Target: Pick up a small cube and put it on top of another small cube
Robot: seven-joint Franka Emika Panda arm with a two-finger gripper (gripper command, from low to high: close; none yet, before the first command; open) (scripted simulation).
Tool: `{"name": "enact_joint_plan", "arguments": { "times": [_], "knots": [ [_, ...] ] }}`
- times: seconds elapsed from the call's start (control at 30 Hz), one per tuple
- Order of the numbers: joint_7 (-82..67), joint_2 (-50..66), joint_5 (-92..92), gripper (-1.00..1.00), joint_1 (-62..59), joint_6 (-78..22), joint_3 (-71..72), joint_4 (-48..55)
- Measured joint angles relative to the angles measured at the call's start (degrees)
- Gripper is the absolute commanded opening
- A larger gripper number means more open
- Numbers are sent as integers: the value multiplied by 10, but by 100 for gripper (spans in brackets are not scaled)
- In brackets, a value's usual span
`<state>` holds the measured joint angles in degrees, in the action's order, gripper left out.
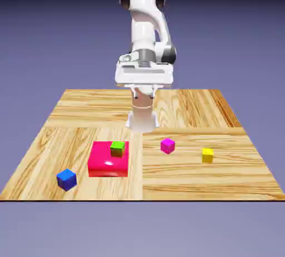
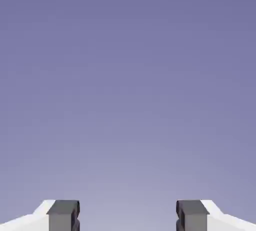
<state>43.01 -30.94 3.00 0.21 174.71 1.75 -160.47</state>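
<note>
A: Tool point(image 2: 128, 217)?
B: Wide open, holding nothing, only backdrop between the fingertips point(image 2: 64, 215).
A: Yellow cube point(image 1: 207, 154)?
B: Plain, bright, on the worktop point(image 1: 183, 178), right of the magenta cube point(image 1: 167, 146).
A: Green cube point(image 1: 117, 148)?
B: Atop the red block point(image 1: 107, 161).

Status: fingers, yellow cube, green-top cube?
Gripper open, empty, facing backdrop. Yellow cube untouched on table. Green-top cube sits on red block. Nothing blocking.

The yellow cube point(image 1: 207, 154) sits on the table, well apart from the green-topped cube point(image 1: 117, 148) on the red block point(image 1: 106, 162).
</note>
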Motion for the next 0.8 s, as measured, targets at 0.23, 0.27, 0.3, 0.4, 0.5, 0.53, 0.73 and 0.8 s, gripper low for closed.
{"name": "enact_joint_plan", "arguments": {
  "times": [0.23,0.27,0.3,0.4,0.5,0.53,0.73,0.8],
  "knots": [
    [32,100,174,0,-28,41,102,31],
    [36,114,199,0,-32,46,116,35],
    [41,128,224,0,-36,52,131,40],
    [55,171,299,0,-48,70,174,53],
    [68,214,374,0,-60,87,218,66],
    [73,228,399,0,-64,93,232,71],
    [100,313,548,0,-83,128,319,97],
    [109,342,598,0,-94,139,348,106]
  ]
}}
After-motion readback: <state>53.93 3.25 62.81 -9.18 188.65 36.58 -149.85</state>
